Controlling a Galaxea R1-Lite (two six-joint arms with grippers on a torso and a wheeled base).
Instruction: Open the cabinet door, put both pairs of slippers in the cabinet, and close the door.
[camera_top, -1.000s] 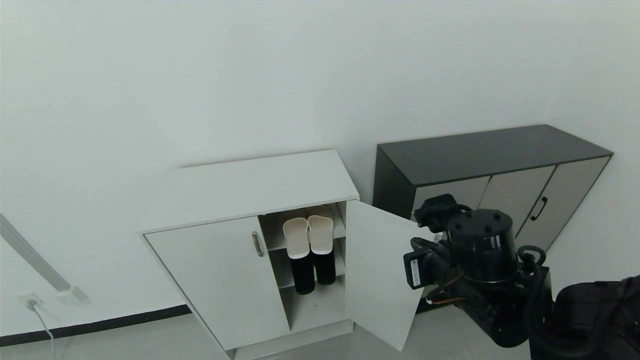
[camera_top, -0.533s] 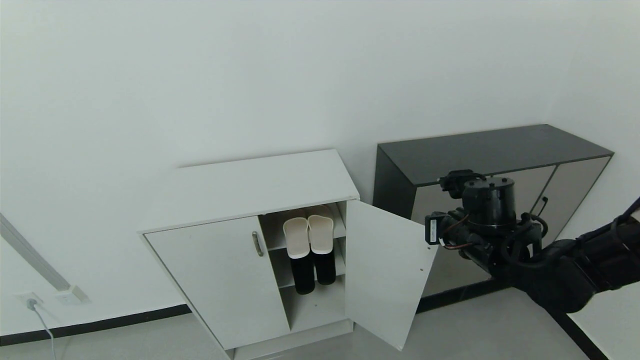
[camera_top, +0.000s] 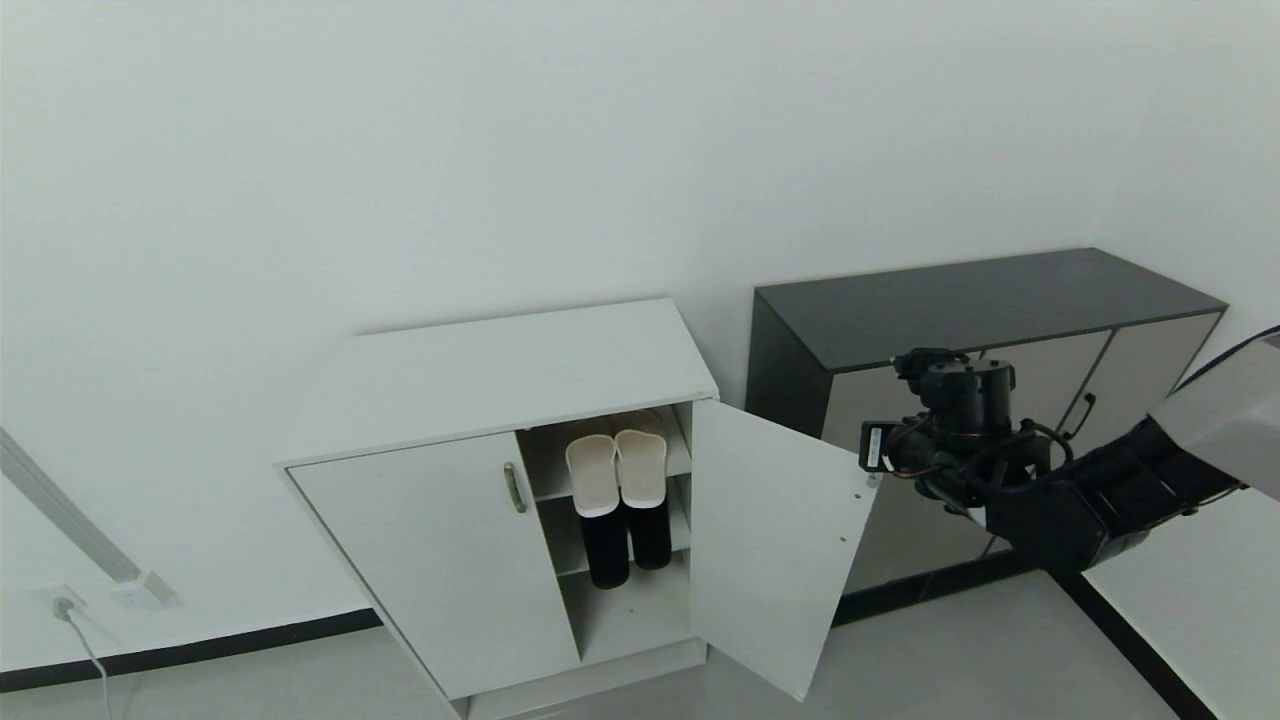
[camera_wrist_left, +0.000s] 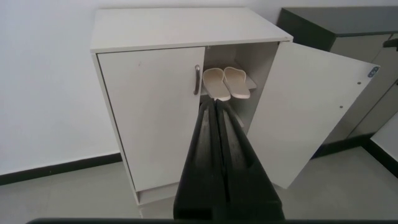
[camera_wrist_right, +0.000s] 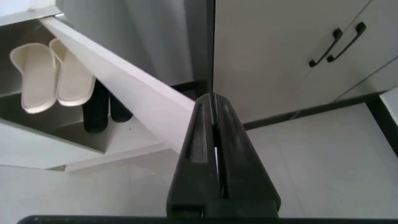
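The white cabinet (camera_top: 500, 370) stands against the wall with its left door (camera_top: 450, 560) shut and its right door (camera_top: 770, 530) swung open. A cream pair of slippers (camera_top: 617, 470) lies on the upper shelf, a black pair (camera_top: 627, 545) on the shelf below. My right wrist (camera_top: 950, 420) hovers at the open door's outer edge. In the right wrist view my right gripper (camera_wrist_right: 214, 99) is shut and empty, its tip at the edge of the door (camera_wrist_right: 124, 81). My left gripper (camera_wrist_left: 213, 106) is shut and empty, pointing at the cabinet opening below the cream slippers (camera_wrist_left: 227, 81).
A dark cabinet (camera_top: 980, 300) with grey doors and black handles (camera_top: 1078, 417) stands just right of the white one, close behind my right arm. A wall outlet with a cable (camera_top: 65, 606) sits low on the left. Grey floor (camera_top: 950, 660) lies in front.
My right arm has stretched out from close to the camera toward the open door's outer edge. The door and the slippers have stayed put.
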